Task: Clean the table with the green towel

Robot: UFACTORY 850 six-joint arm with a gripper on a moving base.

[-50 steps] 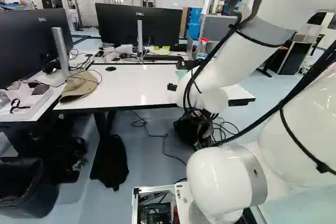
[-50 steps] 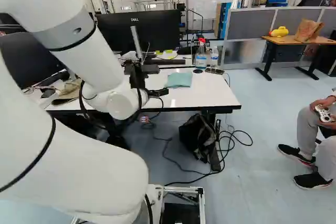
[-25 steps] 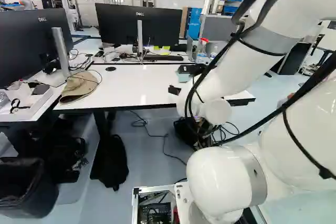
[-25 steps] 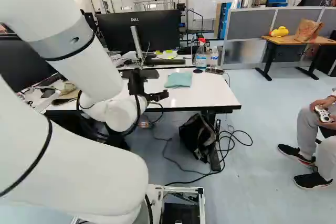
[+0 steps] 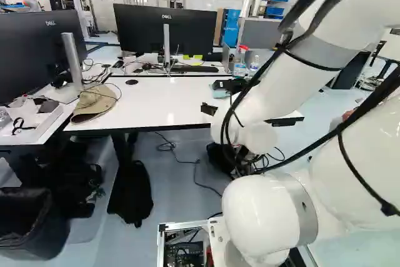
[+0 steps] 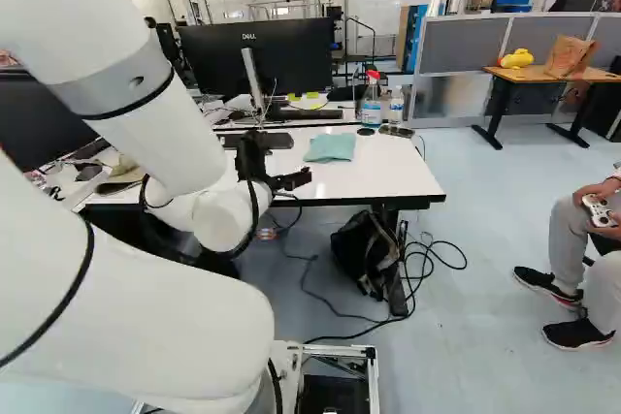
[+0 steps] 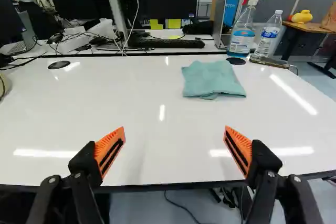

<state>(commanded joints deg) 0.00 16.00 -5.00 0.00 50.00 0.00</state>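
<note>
- Green towel (image 7: 212, 80): lies loosely folded, edges uneven, on the white table (image 7: 105, 103). That's the landmark.
- Tool (image 6: 289, 181): hangs by the table's near edge, on the base side of the towel. Towel sits ahead of it in the wrist view, shifted toward the right finger.
- Tool state: fingers wide apart, orange pads (image 7: 109, 151) facing each other across the gap. Towel is outside their grip, well ahead.
- Spray bottle (image 7: 242, 35), red trigger: upright, just behind the towel and to its right.
- Water bottle (image 7: 269, 35): upright, right of the spray bottle, a bit farther from the towel.
- Dark flat item (image 7: 269, 62): lies right of the towel, in front of the bottles.
- Black disc (image 7: 235, 61): right beside the towel's far right corner. Second disc (image 7: 59, 64): well left of the towel.
- Keyboard (image 7: 173, 44): behind the towel, to its left. Monitor (image 5: 194, 32) stands behind, also left.
- Tan hat (image 5: 94, 104): on the tabletop, far left of the towel.
- Black bag (image 6: 364, 254): on the floor, lower than the towel and nearer the base.
</note>
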